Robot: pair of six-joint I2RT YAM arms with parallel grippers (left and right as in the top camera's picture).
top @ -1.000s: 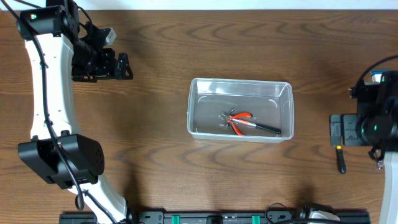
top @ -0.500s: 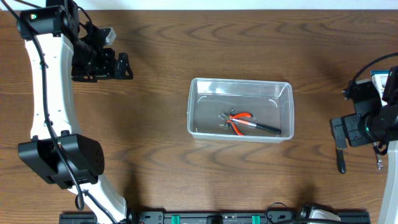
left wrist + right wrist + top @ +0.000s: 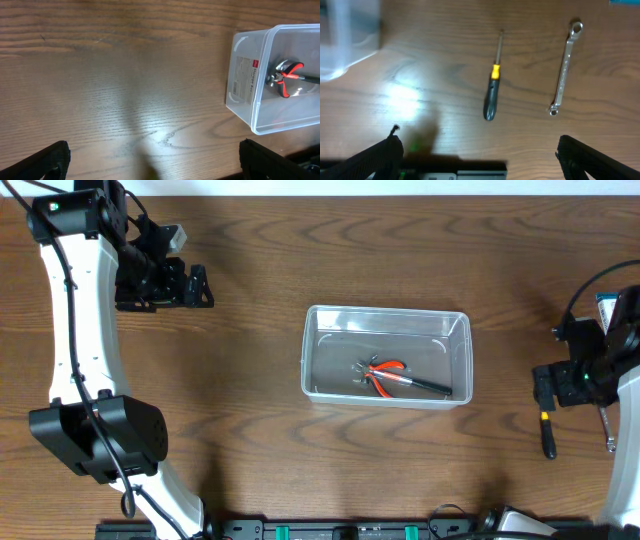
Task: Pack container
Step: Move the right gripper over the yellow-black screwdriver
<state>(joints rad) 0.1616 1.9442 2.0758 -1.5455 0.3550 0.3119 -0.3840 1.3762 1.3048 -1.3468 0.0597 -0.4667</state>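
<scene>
The clear plastic container (image 3: pixel 312 350) sits at the table's middle, with red-handled pliers (image 3: pixel 388 377) inside; it also shows in the left wrist view (image 3: pixel 250 80), with the pliers (image 3: pixel 287 80) in it. My left gripper (image 3: pixel 196 286) hangs open and empty over bare wood at the far left; its fingers are wide apart in the left wrist view (image 3: pixel 150 160). My right gripper (image 3: pixel 545 388) is open and empty at the right edge, above a black-and-yellow screwdriver (image 3: pixel 491 92) and beside a silver wrench (image 3: pixel 563 67). The screwdriver (image 3: pixel 547 435) also shows in the overhead view.
A blue-and-white card pack (image 3: pixel 606 302) peeks out at the far right under the right arm. The wrench end (image 3: pixel 608 432) lies near the right table edge. A black rail (image 3: pixel 400 530) runs along the front edge.
My right arm has shifted right and turned, uncovering more of the screwdriver and the wrench. The left arm and the container have not moved.
</scene>
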